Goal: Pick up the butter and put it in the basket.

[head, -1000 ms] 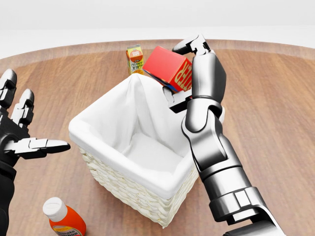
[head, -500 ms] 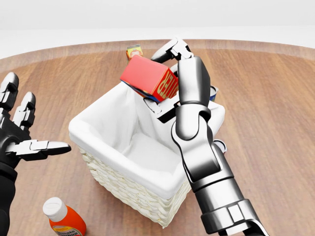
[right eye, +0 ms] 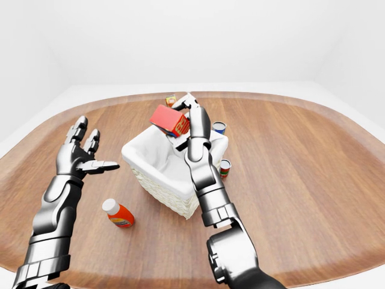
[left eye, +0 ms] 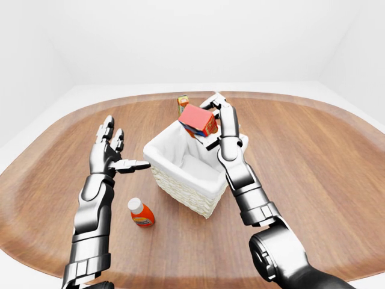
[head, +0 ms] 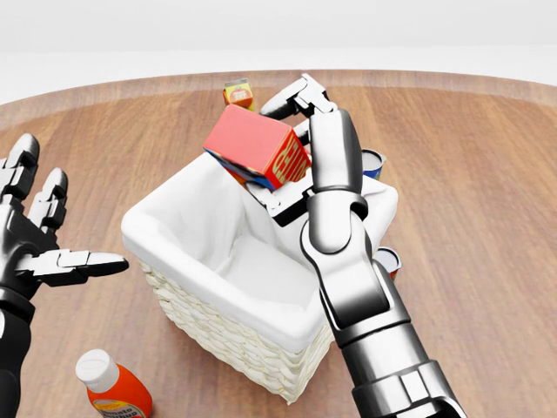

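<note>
1. Wooden table, oval, set in a plain white room; all objects stand on it.
2. Butter: a red box held tilted in the air, above the upper edge of the basket as the head view shows it. It is not yet inside.
3. Right hand: fingers closed round the box from its right side, one finger curled over the top, another part under its lower corner.
4. Basket: white woven walls, white cloth liner, nothing visible inside.
5. Left hand: fingers spread, holding nothing, well apart from the basket at the left of the head view.
6. Risk, release point: the box appears to hang over the rim rather than the middle. If let go here it may strike the rim and fall outside, toward the orange juice carton.
7. Risk, tilt: a corner-first drop may catch the loose liner and leave the box propped on the wall.
8. Risk, forearm: it passes close over the right-hand wall of the basket; lowering further may push the basket.
9. View differences: the right-eye view shows two cans to the right of the basket; in the left-eye view the arm hides them, and the head view shows only parts.
10. Both eye views show the whole orange bottle; the head view cuts it at the bottom edge.
</note>
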Robot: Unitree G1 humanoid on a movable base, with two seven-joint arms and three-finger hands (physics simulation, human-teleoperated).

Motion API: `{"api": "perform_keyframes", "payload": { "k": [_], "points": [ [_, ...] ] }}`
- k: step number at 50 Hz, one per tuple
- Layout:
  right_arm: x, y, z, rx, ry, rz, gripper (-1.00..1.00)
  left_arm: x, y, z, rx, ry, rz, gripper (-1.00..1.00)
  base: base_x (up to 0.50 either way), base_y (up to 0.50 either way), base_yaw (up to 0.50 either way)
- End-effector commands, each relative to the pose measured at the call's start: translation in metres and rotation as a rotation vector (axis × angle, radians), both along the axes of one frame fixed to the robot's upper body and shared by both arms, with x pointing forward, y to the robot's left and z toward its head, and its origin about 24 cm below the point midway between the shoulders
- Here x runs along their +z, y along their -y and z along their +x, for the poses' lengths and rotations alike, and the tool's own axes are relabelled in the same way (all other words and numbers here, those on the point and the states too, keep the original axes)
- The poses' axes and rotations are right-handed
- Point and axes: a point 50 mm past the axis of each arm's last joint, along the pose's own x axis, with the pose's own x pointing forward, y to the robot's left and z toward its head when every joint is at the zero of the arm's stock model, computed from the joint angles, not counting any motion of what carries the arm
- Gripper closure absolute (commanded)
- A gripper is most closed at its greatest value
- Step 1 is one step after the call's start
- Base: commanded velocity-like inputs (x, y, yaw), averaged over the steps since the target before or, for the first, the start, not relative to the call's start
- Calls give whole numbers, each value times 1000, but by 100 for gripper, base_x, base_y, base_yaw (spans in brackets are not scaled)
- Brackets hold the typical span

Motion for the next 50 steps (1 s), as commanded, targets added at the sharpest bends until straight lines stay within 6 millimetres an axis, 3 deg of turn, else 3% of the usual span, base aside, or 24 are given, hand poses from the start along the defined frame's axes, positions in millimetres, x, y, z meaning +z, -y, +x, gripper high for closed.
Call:
{"api": "perform_keyframes", "payload": {
  "k": [1, 23, 50],
  "points": [
    [3, 2, 2, -8, 4, 23, 100, -2, 0, 1, 0, -9, -2, -100, 0, 0, 0],
    [-11, 3, 11, -13, -90, 56, 100, 4, -1, -3, 5, 20, -3, -100, 0, 0, 0],
    [-48, 6, 20, -65, -284, 47, 100, -1, -1, -1, 3, -3, -5, -100, 0, 0, 0]
  ]
}}
